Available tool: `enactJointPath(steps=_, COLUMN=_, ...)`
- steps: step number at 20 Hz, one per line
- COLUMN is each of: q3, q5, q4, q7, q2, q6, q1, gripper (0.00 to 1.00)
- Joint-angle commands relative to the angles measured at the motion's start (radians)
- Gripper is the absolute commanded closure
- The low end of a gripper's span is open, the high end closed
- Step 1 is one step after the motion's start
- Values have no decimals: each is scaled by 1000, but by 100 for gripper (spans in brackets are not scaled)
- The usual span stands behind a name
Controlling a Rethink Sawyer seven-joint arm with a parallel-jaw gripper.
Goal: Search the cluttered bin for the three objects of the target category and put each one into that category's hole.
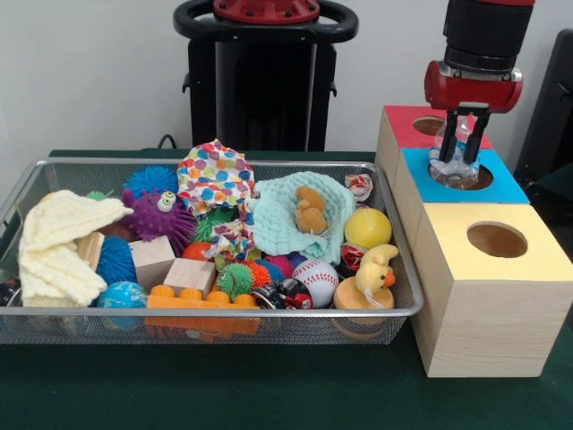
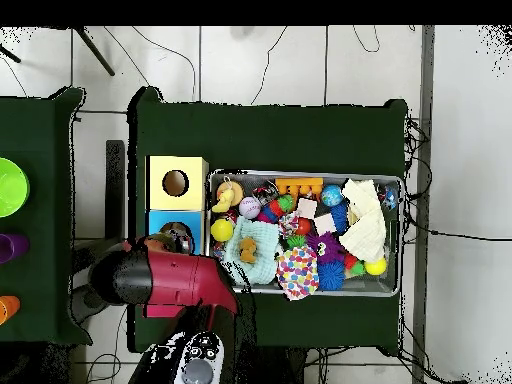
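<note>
At the upper right of the front view, the gripper (image 1: 465, 146), fingers closed on a crumpled clear plastic bottle (image 1: 454, 163), hangs over the blue box's hole (image 1: 481, 179); release is best made only once centred above the opening.

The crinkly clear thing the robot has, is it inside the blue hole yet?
Partly in. The crinkly clear thing sits in the blue box's hole with its top poking out, and the gripper is shut on it.
</note>
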Motion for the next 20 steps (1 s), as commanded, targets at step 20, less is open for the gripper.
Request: enactJointPath(steps=20, q3=94, q5=47, q4=56, q7=243, q2=40, q6=-104, q1=-19, gripper=100)
